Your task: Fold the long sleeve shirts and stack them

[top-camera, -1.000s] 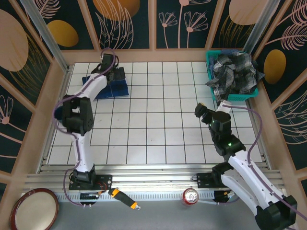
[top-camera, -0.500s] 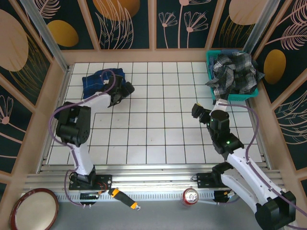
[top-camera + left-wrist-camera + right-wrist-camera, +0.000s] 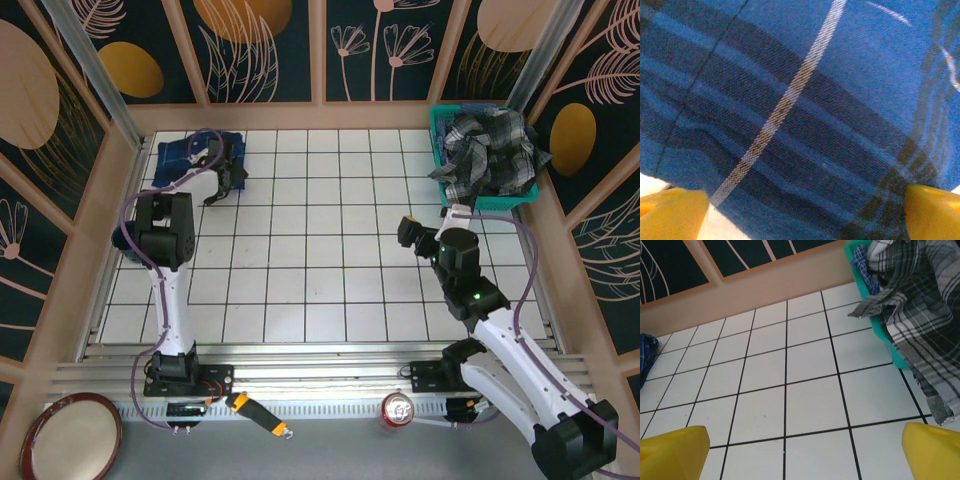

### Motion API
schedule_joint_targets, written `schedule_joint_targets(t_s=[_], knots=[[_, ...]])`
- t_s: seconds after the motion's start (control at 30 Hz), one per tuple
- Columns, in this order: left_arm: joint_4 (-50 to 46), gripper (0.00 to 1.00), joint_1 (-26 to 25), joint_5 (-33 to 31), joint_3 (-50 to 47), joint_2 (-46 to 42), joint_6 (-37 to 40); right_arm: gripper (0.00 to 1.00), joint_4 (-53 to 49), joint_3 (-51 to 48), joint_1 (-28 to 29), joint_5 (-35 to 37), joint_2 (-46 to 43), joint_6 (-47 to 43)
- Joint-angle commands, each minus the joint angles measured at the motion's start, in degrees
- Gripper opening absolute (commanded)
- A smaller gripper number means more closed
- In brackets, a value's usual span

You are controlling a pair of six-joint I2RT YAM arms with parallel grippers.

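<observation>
The navy-blue plaid long sleeve shirt [image 3: 190, 155] lies flat in the table's back left corner. My left gripper [image 3: 226, 180] is over its right part, jaws wide open. In the left wrist view the blue cloth [image 3: 805, 100] is very close, with the yellow fingertips [image 3: 670, 212] at either bottom corner and my left gripper [image 3: 802, 215] not closed on it. The grey checked shirt [image 3: 490, 150] is heaped in the teal basket [image 3: 500, 200] and hangs over its rim [image 3: 920, 315]. My right gripper [image 3: 408, 230] hovers open over bare tiles [image 3: 802, 452], left of the basket [image 3: 892, 357].
Wooden walls ring the white tiled table [image 3: 330, 250]. A scrap of blue plaid cloth [image 3: 862, 265] shows inside the basket. In front of the table's near rail lie a soda can [image 3: 398, 408], an orange-handled tool [image 3: 255, 412] and a round plate [image 3: 70, 435].
The navy shirt moved farther back and left. The left gripper swung out to the right, then back over it. The right gripper shifted slightly left.
</observation>
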Motion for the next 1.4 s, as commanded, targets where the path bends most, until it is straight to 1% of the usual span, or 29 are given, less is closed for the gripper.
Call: schedule_joint_targets(t_s=[0.0, 0.13, 0.33, 0.4, 0.47, 0.57, 0.6, 0.63, 0.7, 0.77, 0.8, 0.83, 0.87, 0.9, 0.93, 1.0, 1.07, 1.1, 1.13, 1.17, 1.23, 1.27, 1.3, 1.33, 1.37], knots=[[-3.17, 0.98, 2.85, -2.55, 2.66, 1.65, 2.32, 0.99, 0.14, 2.93, -0.46, 0.41, -0.14, -1.26], [-3.65, 0.98, 6.01, -2.21, 5.21, 3.34, 1.88, 0.99, 1.61, 3.36, -0.40, -0.94, 1.22, -0.77], [-7.02, 0.99, 7.70, -2.35, 12.60, 6.67, 2.92, 0.99, 2.89, 4.35, -0.39, -3.39, 3.66, -0.15], [-7.11, 0.99, 7.67, -0.70, 12.76, 5.48, 3.64, 0.99, 3.27, 4.28, -0.39, -3.09, 4.16, 0.03], [-5.11, 0.99, 7.52, 2.18, 9.51, 1.37, 4.48, 0.99, 5.01, 3.85, -0.45, -2.36, 4.68, -0.32], [0.39, 0.99, 6.86, 5.33, -1.23, -10.71, 6.61, 0.99, 9.01, 3.79, -1.28, 1.37, 7.14, -3.15], [3.80, 0.99, 6.71, 6.04, -6.21, -16.29, 7.43, 0.99, 10.08, 3.98, -2.28, 3.46, 8.66, -4.21], [7.41, 0.99, 6.71, 7.12, -12.41, -22.17, 8.17, 0.99, 11.39, 3.90, -4.12, 5.03, 10.30, -4.64], [13.40, 0.99, 6.71, 7.36, -22.63, -33.21, 8.78, 0.99, 12.96, 3.82, -8.94, 4.89, 13.71, -4.02], [20.13, 0.99, 6.30, 5.27, -35.56, -44.12, 9.17, 0.99, 14.07, 2.58, -12.99, 5.51, 15.56, -2.58], [24.26, 0.99, 5.77, 2.82, -43.00, -49.59, 9.86, 0.99, 15.79, 0.74, -14.55, 6.14, 15.70, -3.15], [28.51, 0.99, 5.04, -1.23, -49.72, -54.25, 11.25, 0.99, 18.74, -2.05, -15.45, 7.60, 15.38, -4.41], [31.74, 0.99, 4.49, -4.21, -54.35, -57.20, 12.55, 0.99, 22.07, -4.89, -16.00, 8.46, 15.01, -6.47], [36.29, 0.99, 4.09, -6.23, -59.79, -59.39, 15.79, 0.99, 27.06, -8.50, -16.48, 8.85, 14.68, -9.55], [39.22, 0.99, 3.66, -8.58, -63.33, -60.23, 18.79, 0.99, 32.16, -11.90, -17.07, 9.07, 14.62, -12.54], [40.65, 0.99, 2.76, -13.85, -65.88, -59.41, 23.17, 0.99, 41.41, -16.88, -18.74, 8.31, 16.31, -16.68], [44.28, 0.99, 2.67, -17.04, -67.14, -56.27, 25.82, 0.99, 52.01, -20.92, -22.60, 2.10, 21.01, -18.41], [46.67, 0.99, 2.66, -16.51, -67.14, -53.76, 28.45, 0.99, 57.57, -22.15, -24.77, -1.95, 24.31, -18.05], [49.44, 0.99, 2.66, -14.59, -67.01, -51.15, 31.23, 0.99, 55.60, -20.06, -25.47, -3.70, 26.68, -17.29], [52.81, 0.99, 2.68, -13.67, -67.12, -48.58, 32.96, 0.99, 56.46, -19.03, -25.84, -5.81, 28.73, -18.15], [60.51, 0.99, 2.68, -12.45, -67.29, -43.13, 34.53, 0.99, 63.04, -18.36, -26.20, -7.87, 33.21, -18.56], [59.43, 0.99, 2.73, -10.96, -66.00, -42.13, 35.05, 0.99, 66.85, -18.47, -26.42, -9.19, 35.12, -18.86], [62.74, 0.99, 2.69, -8.57, -66.54, -41.49, 37.07, 0.99, 66.62, -17.10, -26.64, -9.24, 36.71, -18.77], [66.64, 0.99, 3.11, -6.49, -68.17, -41.10, 37.64, 0.99, 62.95, -15.00, -26.87, -9.58, 37.72, -18.33], [65.75, 0.99, 3.35, -5.72, -68.29, -41.62, 37.41, 0.99, 62.71, -14.11, -27.06, -9.58, 38.53, -18.22]])
